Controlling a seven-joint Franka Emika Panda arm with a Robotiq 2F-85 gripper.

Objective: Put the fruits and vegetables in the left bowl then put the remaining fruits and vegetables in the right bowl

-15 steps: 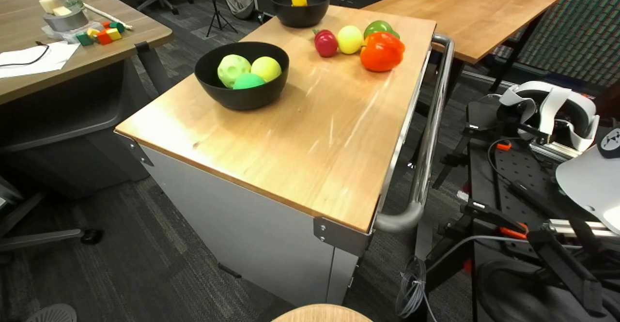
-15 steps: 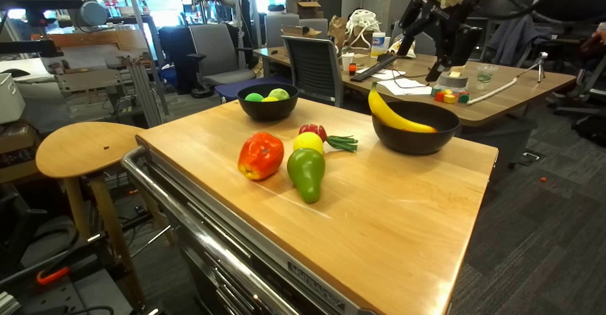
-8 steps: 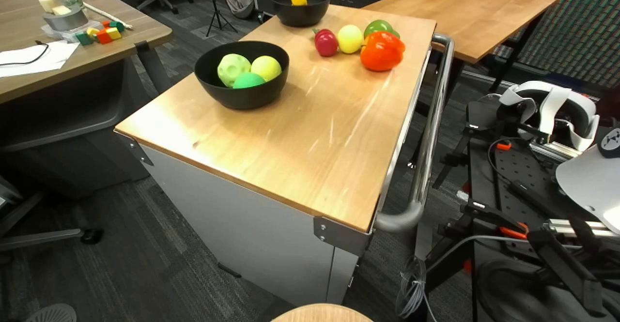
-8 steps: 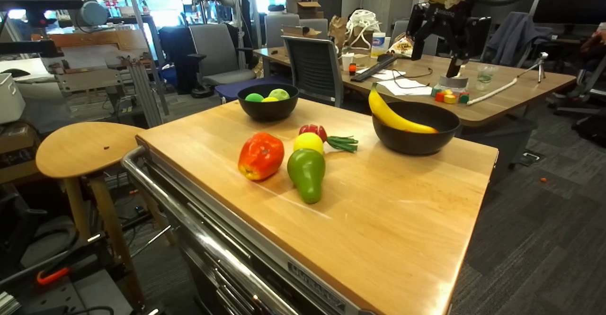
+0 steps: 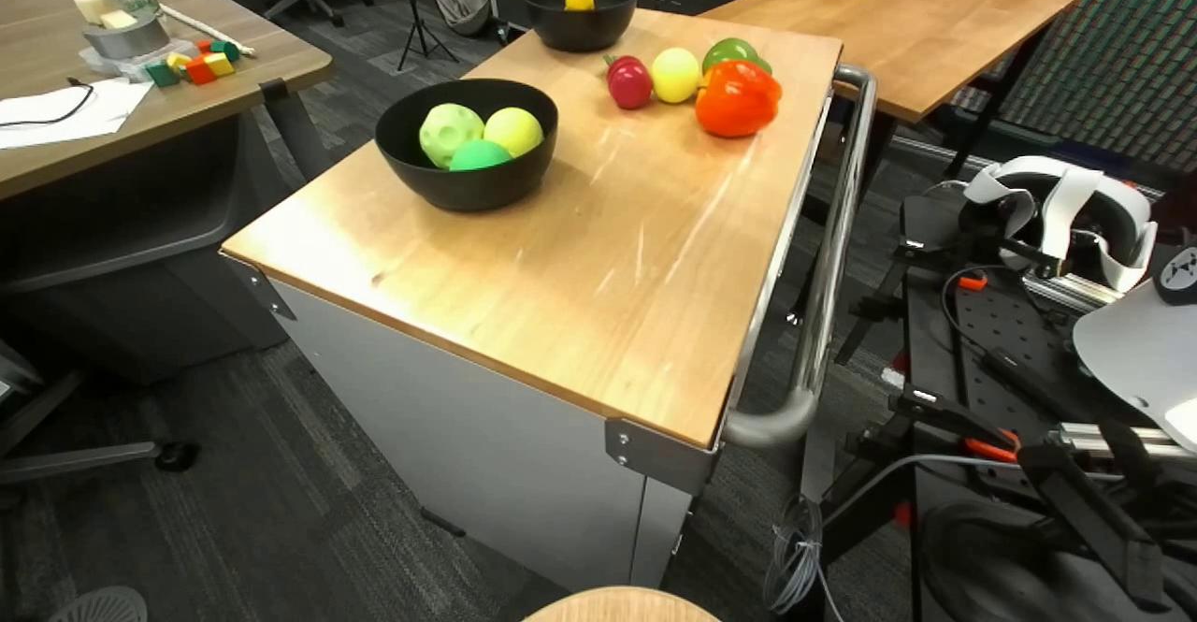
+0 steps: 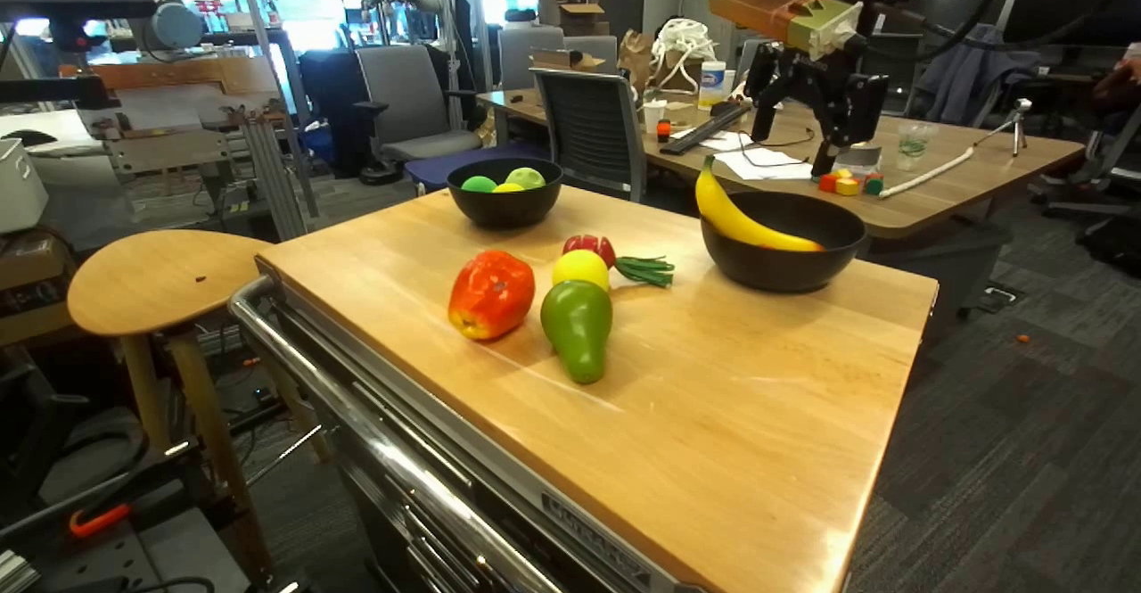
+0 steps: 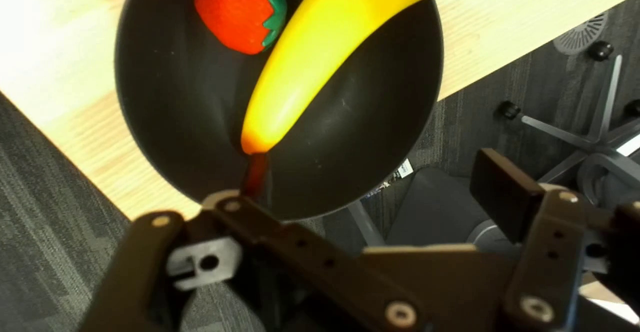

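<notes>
The left bowl (image 5: 468, 190) holds a pale green ball (image 5: 452, 134), a bright green ball (image 5: 480, 155) and a yellow ball (image 5: 513, 132). Inside the right bowl (image 7: 350, 97) lie a banana (image 7: 305, 67), its stem past the rim, and a red strawberry-like fruit (image 7: 240, 10). On the tabletop sit a red-orange fruit (image 6: 491, 294), a green pear-shaped one (image 6: 578, 330), a yellow ball (image 6: 581, 267) and a red radish-like piece (image 6: 589, 247) with green leaves. My gripper (image 6: 790, 154) is open above the right bowl's far side. One finger (image 7: 256, 174) appears close to the banana's lower end; contact cannot be told.
A metal handle (image 6: 383, 450) runs along the cart's edge. Beyond the right bowl stands a desk (image 6: 972, 178) with coloured blocks (image 6: 845, 185), papers (image 6: 762, 163) and a tape roll. A wooden stool (image 6: 160, 276) is beside the cart.
My gripper has come lower in an exterior view, staying open. The banana has rocked slightly in its bowl. Fruits on the tabletop and both bowls keep their places.
</notes>
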